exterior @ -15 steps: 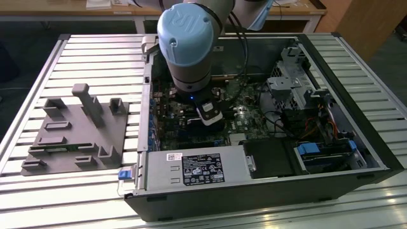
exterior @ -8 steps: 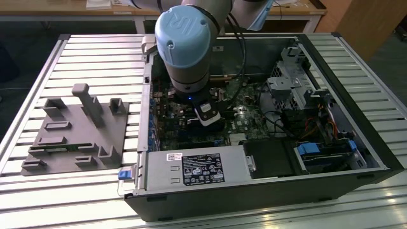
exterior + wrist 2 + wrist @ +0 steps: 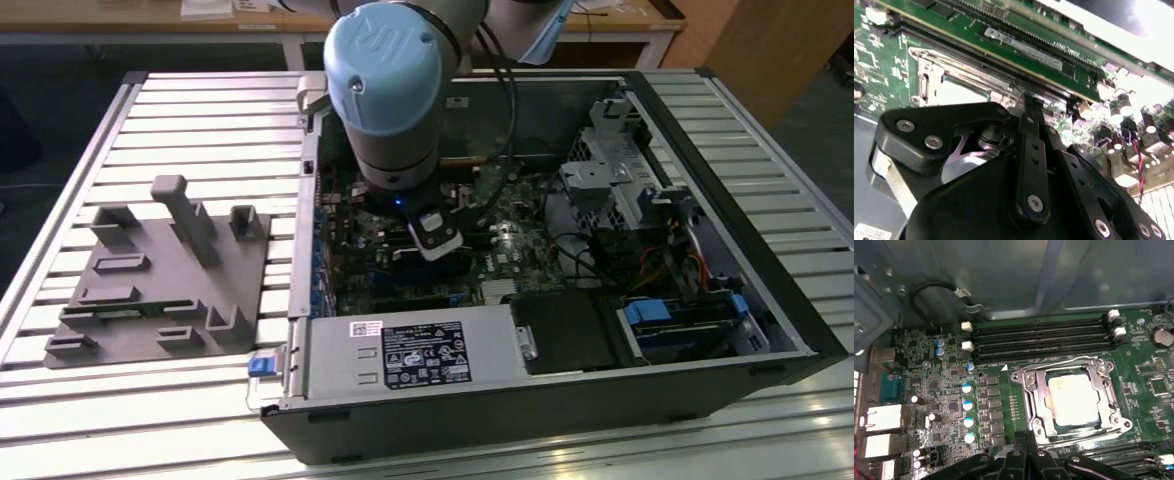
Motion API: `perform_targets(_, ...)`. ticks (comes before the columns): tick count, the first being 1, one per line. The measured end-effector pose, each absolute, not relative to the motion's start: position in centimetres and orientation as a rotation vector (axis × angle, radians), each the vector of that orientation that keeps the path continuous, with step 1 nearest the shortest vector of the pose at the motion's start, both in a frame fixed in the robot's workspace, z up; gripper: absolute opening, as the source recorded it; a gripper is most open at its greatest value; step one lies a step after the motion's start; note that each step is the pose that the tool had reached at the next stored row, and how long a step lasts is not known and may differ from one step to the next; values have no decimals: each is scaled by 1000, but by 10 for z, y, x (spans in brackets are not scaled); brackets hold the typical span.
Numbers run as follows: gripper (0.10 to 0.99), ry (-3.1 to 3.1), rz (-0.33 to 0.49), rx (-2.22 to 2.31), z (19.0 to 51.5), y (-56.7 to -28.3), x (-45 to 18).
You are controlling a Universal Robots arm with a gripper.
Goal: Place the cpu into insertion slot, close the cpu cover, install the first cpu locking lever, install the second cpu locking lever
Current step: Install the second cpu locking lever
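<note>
In the first wrist view we are seeing the cpu (image 3: 1073, 397) lying seated in the insertion slot (image 3: 1030, 405), with the cpu cover (image 3: 1106, 385) lying closed around it as a silvery frame. The hand (image 3: 1026, 452) is hovering just beside the socket's near edge, apart from the chip; it is closed. In the exterior view the hand (image 3: 437, 245) is reaching down inside the computer case (image 3: 747, 330) resting on the bench (image 3: 200, 130).
</note>
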State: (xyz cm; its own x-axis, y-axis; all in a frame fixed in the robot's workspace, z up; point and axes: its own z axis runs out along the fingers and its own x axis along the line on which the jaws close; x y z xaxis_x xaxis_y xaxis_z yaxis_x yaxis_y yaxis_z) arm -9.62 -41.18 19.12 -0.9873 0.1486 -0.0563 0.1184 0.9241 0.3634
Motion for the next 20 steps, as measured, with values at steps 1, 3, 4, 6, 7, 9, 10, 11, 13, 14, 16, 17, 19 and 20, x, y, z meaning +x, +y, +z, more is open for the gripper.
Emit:
perform_targets(1,106,3000,558,209,192,-412,-96)
perform_targets(3,106,3000,558,209,192,-412,-96)
perform_targets(4,106,3000,558,208,192,-411,-96)
perform_targets(6,106,3000,558,209,192,-411,-96)
perform_targets(7,106,3000,558,208,191,-411,-96)
perform_targets(9,106,3000,558,209,191,-411,-96)
perform_targets(10,106,3000,558,209,192,-411,-96)
perform_targets(11,106,3000,557,209,193,-411,-96)
perform_targets(13,106,3000,557,209,199,-410,-96)
perform_targets(14,106,3000,557,209,204,-410,-96)
perform_targets(16,106,3000,556,208,212,-410,-96)
perform_targets(17,106,3000,556,208,216,-410,-96)
perform_targets(19,106,3001,555,208,224,-410,-96)
perform_targets(20,106,3001,554,208,228,-410,-96)
